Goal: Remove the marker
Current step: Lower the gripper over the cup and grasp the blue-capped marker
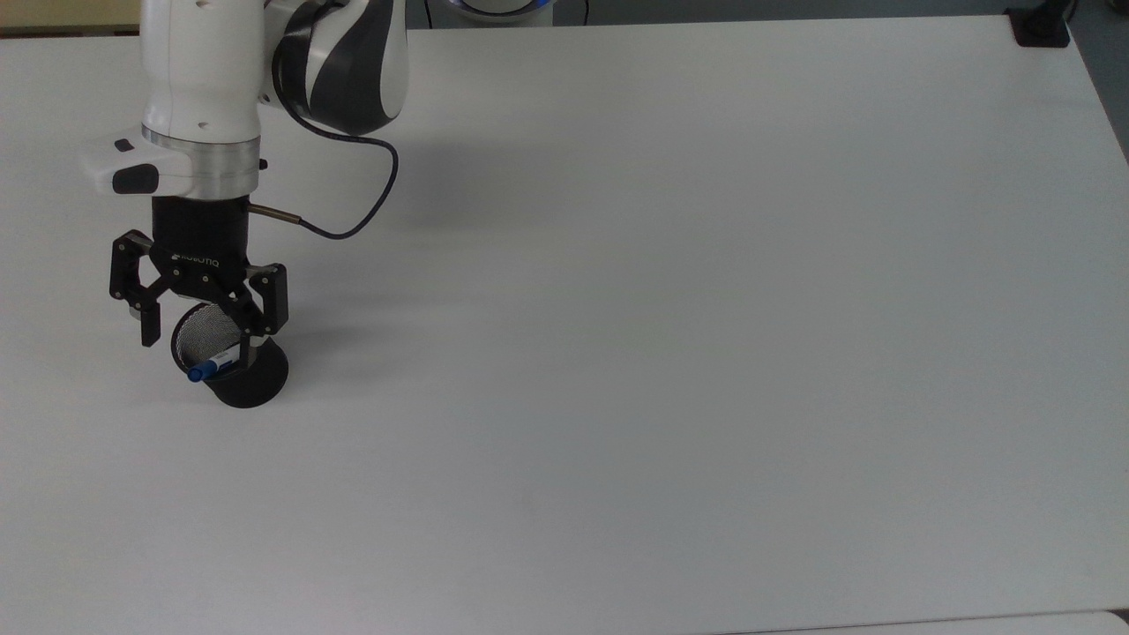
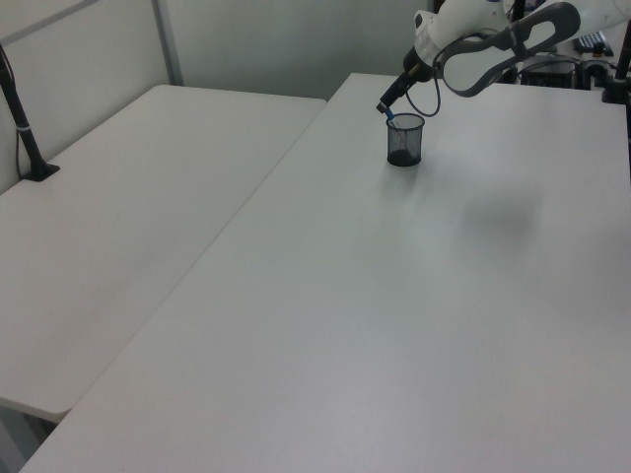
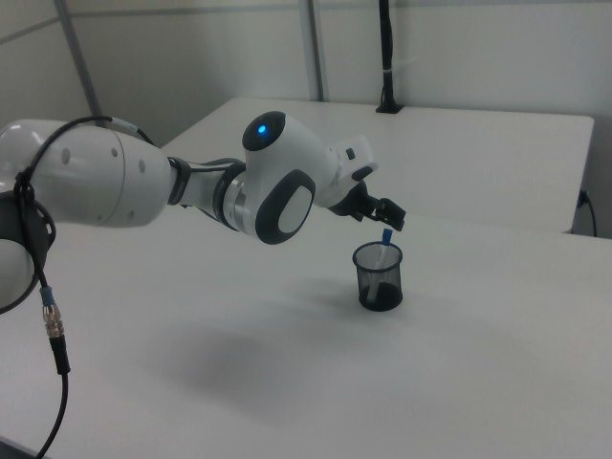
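One marker [image 1: 214, 363] leans inside the black mesh cup [image 1: 234, 366] at the left of the top view, its long axis slanting from blue cap at lower left, over the rim, up to the right. My pincer [image 1: 199, 339] hangs spread wide above the cup's mouth, grasping nothing. In the left view, upper right, the marker [image 2: 390, 117] tilts up-left out of the cup [image 2: 404, 140]. In the right view, the marker [image 3: 385, 239] stands nearly upright, blue end topmost, just under my pincer [image 3: 385, 216].

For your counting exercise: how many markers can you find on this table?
1. The marker leans inside the black mesh cup, blue cap poking over the rim; others could be hidden inside.
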Robot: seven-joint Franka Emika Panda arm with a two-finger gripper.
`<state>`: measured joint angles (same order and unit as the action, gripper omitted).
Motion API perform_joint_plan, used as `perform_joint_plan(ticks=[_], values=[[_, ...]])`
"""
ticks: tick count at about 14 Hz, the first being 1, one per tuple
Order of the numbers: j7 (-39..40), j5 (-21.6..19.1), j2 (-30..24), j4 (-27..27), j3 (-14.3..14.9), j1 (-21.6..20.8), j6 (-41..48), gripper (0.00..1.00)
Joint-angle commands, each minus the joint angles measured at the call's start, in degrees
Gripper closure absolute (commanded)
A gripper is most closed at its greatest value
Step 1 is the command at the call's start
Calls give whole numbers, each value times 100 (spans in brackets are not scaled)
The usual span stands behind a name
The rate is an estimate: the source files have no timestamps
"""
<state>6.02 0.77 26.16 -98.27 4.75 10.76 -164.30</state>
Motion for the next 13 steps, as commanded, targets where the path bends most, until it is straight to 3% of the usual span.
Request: perform_joint_plan(ticks=[1,5,7,8,10,13], values=[[-127,125,143,-8,26,5,-384,14],[-110,318,276,10,17,75,-401,33],[-110,354,276,10,26,84,-401,54],[-110,371,267,10,26,84,-401,74],[-110,363,267,18,26,84,-393,95],[-136,319,162,10,26,93,-384,99]])
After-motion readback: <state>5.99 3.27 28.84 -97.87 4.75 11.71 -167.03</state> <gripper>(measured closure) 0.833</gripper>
